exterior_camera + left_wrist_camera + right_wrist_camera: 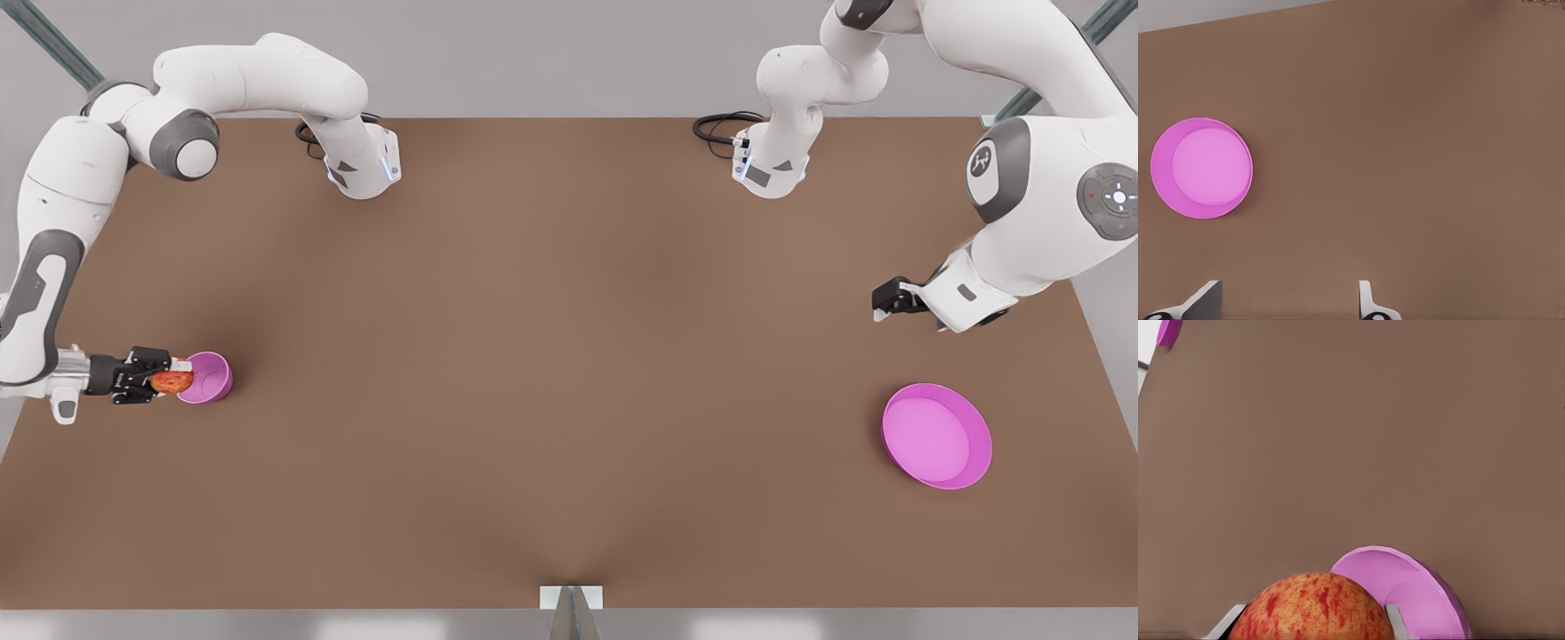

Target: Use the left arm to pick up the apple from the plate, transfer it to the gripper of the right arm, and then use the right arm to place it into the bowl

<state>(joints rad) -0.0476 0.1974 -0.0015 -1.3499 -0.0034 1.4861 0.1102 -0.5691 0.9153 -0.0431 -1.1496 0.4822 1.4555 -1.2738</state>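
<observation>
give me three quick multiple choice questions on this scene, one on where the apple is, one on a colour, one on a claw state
1. Where is the apple?
A. on the plate
B. in the right claw beside the bowl
C. on the bare table

2. What colour is the plate?
A. magenta-pink
B. green
C. white

3. How is the left claw?
A. shut on the apple
B. shut on the plate
C. open and empty

Answers:
1 B: the right claw grips the apple at the rim of the bowl.
2 A: the plate shows magenta-pink in the front and left wrist views.
3 C: the left wrist view shows its fingers apart with nothing between them.
</observation>
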